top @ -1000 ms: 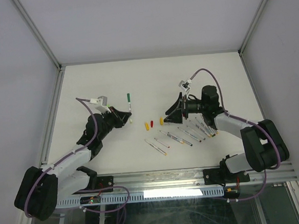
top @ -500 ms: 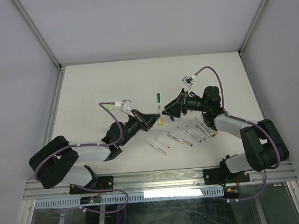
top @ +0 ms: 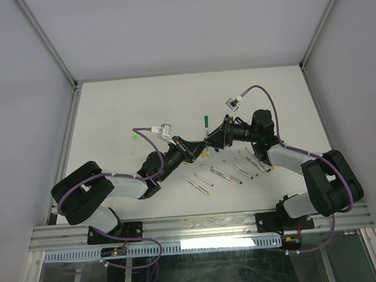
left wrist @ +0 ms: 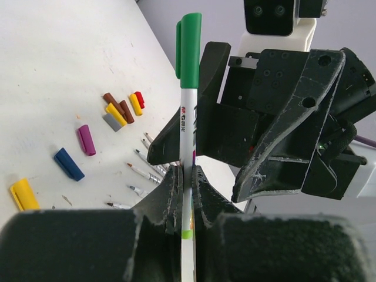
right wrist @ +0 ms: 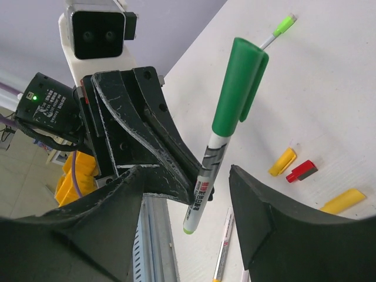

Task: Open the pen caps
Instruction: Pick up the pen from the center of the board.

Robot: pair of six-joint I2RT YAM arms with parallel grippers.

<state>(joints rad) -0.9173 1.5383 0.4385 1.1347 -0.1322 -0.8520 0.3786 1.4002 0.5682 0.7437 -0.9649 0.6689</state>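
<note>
My left gripper (left wrist: 188, 173) is shut on the white barrel of a pen (left wrist: 188, 129) and holds it level above the table, its green cap (left wrist: 189, 50) toward the back. In the top view the two grippers meet at mid-table, left gripper (top: 198, 145) and right gripper (top: 210, 139), with the green cap (top: 206, 121) sticking out behind them. My right gripper (right wrist: 189, 194) is open, its jaws on either side of the pen's barrel (right wrist: 210, 167), in front of the green cap (right wrist: 238, 88), not touching it.
Loose pen caps lie on the table: yellow (left wrist: 23, 194), blue (left wrist: 69, 164), purple (left wrist: 86, 140), and a cluster of brown, yellow and red (left wrist: 123, 108). Several uncapped pens (top: 232, 170) lie in a row at the front right. A light-green pen (top: 133, 143) lies at the left.
My left arm has swung right with the green-capped pen, from the left of the table to the right gripper. The right gripper has closed in around the pen.
</note>
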